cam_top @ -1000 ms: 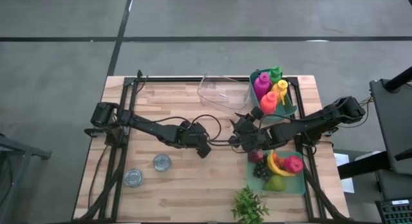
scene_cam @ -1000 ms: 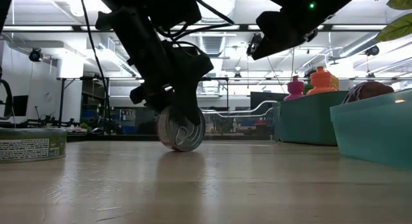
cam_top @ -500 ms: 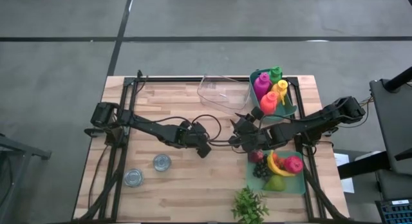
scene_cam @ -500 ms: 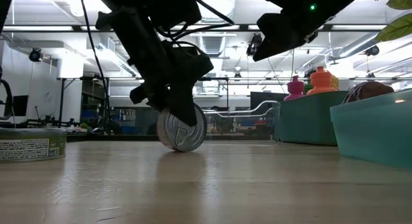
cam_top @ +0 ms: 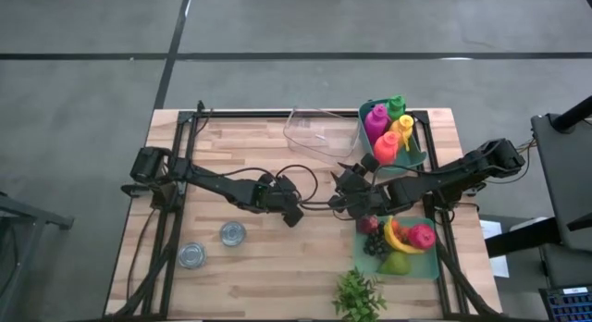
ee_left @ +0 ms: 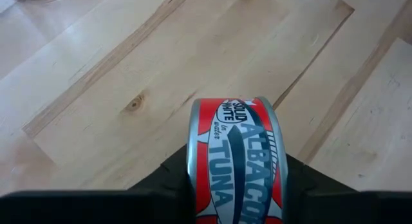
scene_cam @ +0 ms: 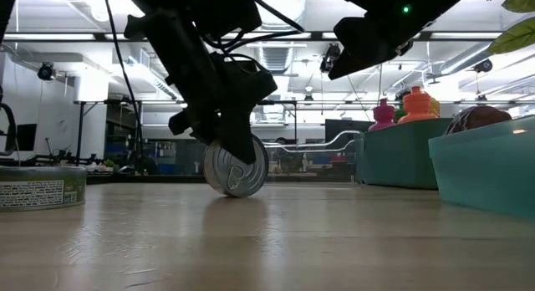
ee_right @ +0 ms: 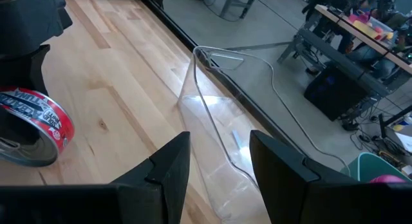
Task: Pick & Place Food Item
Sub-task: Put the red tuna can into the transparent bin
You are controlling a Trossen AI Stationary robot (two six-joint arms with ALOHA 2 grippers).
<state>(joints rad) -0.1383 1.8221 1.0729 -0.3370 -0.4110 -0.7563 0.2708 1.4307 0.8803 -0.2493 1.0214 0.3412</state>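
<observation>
While clamped on the tuna can [ee_left: 235, 161], which stands on edge touching the table [cam_top: 277, 257] near its middle, the left gripper [cam_top: 291, 211] is mid-pick; lift and carry presumably follow. Right gripper [ee_right: 219, 163] hovers nearby, fingers parted, holding nothing

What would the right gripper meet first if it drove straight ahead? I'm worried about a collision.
Probably the clear plastic container: the right gripper, jaws open, points at it in the right wrist view. The tuna can in the left gripper sits off to the side.
</observation>
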